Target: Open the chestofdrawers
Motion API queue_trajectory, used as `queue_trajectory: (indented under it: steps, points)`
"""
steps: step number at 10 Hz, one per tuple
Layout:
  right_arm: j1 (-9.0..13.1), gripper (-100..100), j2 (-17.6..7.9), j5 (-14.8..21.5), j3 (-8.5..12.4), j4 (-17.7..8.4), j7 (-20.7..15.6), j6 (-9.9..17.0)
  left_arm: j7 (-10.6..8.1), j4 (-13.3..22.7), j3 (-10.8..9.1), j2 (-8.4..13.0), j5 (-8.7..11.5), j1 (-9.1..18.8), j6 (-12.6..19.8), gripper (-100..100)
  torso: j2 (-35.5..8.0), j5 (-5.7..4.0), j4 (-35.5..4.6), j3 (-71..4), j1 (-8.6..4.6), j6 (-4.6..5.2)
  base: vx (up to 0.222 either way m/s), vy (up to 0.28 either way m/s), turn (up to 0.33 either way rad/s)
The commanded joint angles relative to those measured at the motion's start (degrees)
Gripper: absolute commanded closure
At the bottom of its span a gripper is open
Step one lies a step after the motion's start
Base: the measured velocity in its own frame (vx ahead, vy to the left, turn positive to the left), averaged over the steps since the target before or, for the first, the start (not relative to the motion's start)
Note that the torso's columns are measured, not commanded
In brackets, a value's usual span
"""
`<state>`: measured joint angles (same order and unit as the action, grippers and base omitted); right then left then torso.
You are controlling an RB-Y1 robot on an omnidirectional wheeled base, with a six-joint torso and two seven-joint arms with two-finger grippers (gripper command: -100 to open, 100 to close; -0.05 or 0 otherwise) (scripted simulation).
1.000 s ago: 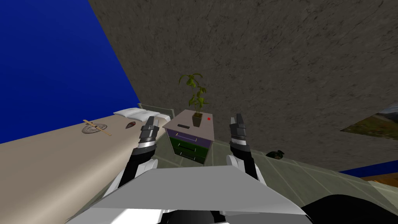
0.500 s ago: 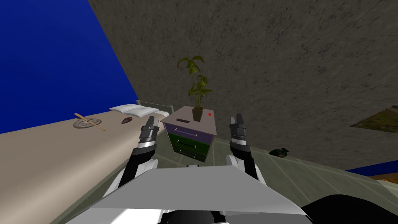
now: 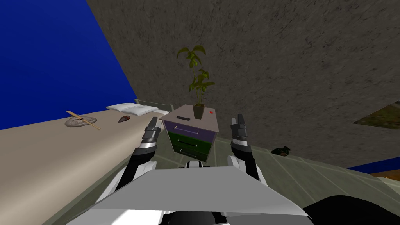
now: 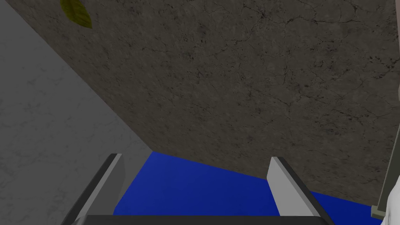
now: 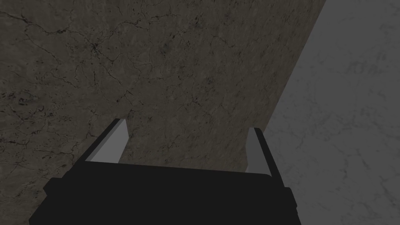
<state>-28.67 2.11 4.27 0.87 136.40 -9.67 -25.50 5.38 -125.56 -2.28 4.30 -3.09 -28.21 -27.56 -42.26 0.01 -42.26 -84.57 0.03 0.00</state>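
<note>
Flat, even light fills the head view; the small chest of drawers, pale grey on top with purple and green fronts, is lighter on its top than on its fronts, so the light falls from above; left of the chest the plain blue wall is saturated and uniform; behind the chest the mottled grey-brown wall is duller; both walls splay from the chest toward the corners, the wide lens's distortion; the right wrist view is dim, about as dim as the left.
</note>
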Motion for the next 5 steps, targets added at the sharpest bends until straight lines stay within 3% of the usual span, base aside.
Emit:
queue_trajectory:
  steps: [1,2,5]
  points:
    - [0.00,0,0.00,0.00,0.00,0.00,0.00,0.00,0.25,2.50,0.60,2.65,-0.42,0.63,-0.10,-100,-0.01,0.00,-0.01,-0.01,-0.01,0.00,0.011,0.020,-0.030]
    - [0.00,0,0.00,0.00,0.00,0.00,0.00,0.00,0.35,4.44,0.98,3.97,-0.70,1.14,0.02,-100,-0.01,-0.01,-0.02,-0.01,-0.04,0.00,0.012,0.028,-0.066]
    - [0.00,0,0.00,0.00,0.00,0.00,0.00,0.00,0.52,7.47,1.58,4.87,-1.13,1.92,0.22,-100,-0.03,-0.01,-0.03,0.00,-0.04,-0.01,0.013,0.028,-0.044]
